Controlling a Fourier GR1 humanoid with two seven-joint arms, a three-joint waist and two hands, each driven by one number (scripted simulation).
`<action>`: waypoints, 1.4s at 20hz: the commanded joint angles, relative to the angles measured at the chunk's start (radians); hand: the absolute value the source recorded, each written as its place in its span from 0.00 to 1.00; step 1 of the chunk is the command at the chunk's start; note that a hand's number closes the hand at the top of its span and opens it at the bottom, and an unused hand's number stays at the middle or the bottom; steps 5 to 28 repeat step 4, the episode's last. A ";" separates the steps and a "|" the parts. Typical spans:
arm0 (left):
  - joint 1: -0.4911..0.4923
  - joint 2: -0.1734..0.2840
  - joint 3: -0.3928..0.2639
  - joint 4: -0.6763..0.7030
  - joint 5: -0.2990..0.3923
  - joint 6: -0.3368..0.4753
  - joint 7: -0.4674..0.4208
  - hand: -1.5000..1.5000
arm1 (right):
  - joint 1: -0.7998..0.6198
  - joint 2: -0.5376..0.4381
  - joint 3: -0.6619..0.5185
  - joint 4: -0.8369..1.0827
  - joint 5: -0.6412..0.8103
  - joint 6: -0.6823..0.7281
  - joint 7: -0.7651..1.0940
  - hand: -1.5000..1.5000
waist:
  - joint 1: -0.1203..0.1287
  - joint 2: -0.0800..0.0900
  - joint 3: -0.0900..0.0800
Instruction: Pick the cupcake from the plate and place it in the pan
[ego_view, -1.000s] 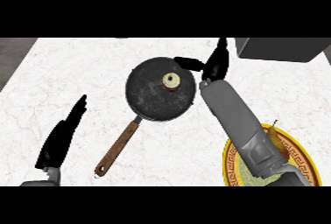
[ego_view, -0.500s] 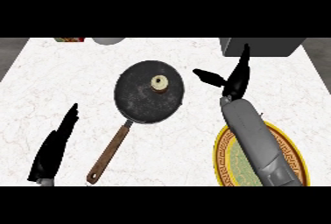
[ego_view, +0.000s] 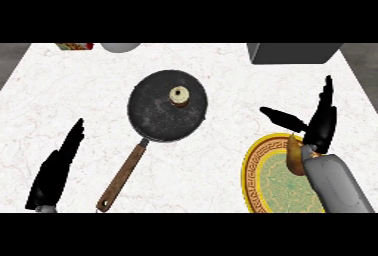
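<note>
Head view: the right hand (ego_view: 319, 120) hangs above the white marbled tabletop (ego_view: 221, 165), fingers straight and spread, thumb out to its left, holding nothing. Just below it lies the gold-rimmed plate (ego_view: 260, 165), partly hidden by the grey forearm. Well to the left of that hand, the cupcake (ego_view: 179, 95) sits upright inside the dark pan (ego_view: 159, 117), whose wooden handle runs down-left. Farther left, the left hand (ego_view: 55, 170) rests open near the lower edge, fingers straight, empty.
</note>
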 joint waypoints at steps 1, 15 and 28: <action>-0.023 0.014 0.014 -0.049 0.011 -0.023 0.067 0.50 | 0.177 -0.100 -0.012 -0.214 -0.024 0.092 0.024 0.00 | 0.000 0.001 0.000; 0.036 -0.016 -0.013 -0.067 -0.009 -0.023 0.027 0.50 | 0.228 -0.108 -0.096 -0.223 -0.083 0.152 -0.039 0.00 | 0.010 0.004 0.001; 0.036 -0.016 -0.013 -0.067 -0.009 -0.023 0.027 0.50 | 0.228 -0.108 -0.096 -0.223 -0.083 0.152 -0.039 0.00 | 0.010 0.004 0.001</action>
